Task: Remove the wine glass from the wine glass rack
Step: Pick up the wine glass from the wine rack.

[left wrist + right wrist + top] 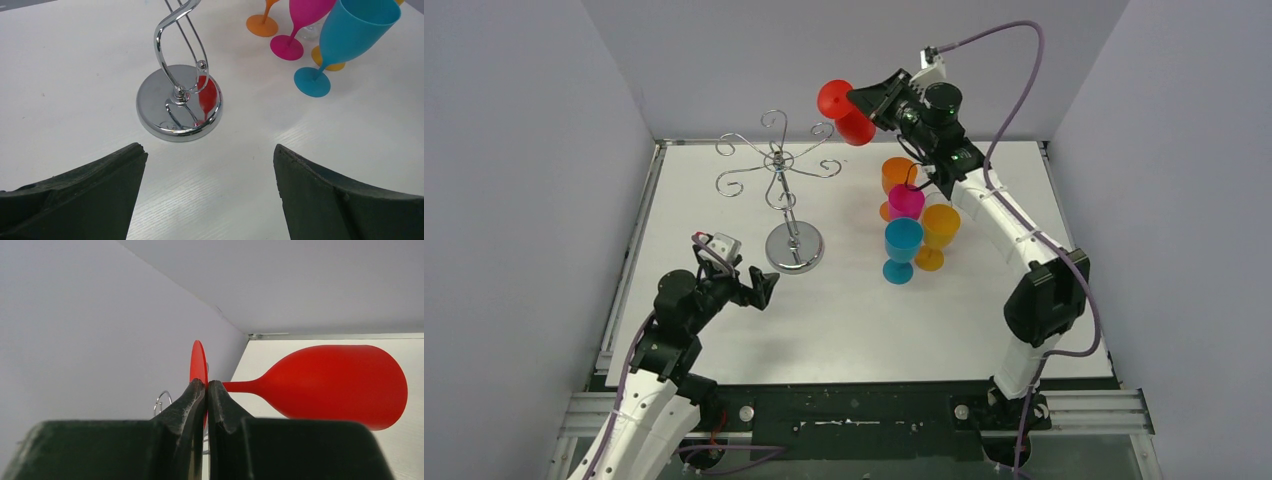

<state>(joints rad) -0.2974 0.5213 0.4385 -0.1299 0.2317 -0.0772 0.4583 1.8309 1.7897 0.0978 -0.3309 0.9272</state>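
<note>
Right tool (pixel 206 386) grips the red wine glass (pixel 340 385) at its foot.

Bare table (pixel 854 262) lies between rack (pixel 794 248) and clustered cups (pixel 904 238).

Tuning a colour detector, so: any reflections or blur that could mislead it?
Left wrist view: the chrome base of the wine glass rack mirrors a red patch. Right wrist view: the red wine glass is sharp. Top view: even, soft light.

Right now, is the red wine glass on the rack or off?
Off. The right end effector holds the red wine glass by its foot, sideways in the air beside the wine glass rack.
</note>
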